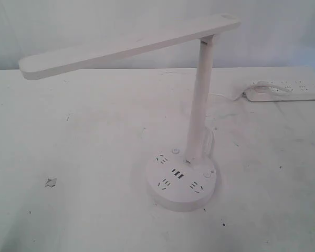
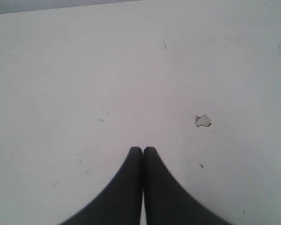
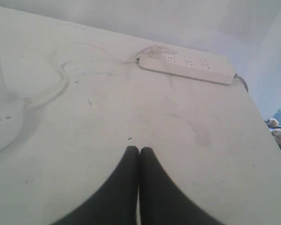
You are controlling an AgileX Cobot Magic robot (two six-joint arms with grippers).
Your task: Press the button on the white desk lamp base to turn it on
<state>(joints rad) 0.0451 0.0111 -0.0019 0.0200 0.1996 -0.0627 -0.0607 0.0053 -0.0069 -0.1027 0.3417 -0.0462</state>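
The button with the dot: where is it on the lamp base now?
Exterior view: the button sits on the right part of the white desk lamp base, right of the USB slots, near the foot of the pole.

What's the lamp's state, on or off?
Looks off: the lamp head shows no glow, and the table beneath has no bright patch.

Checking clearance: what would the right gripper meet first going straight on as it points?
Probably bare white tabletop ahead of the right gripper; beyond, the long white power strip, depth unclear.
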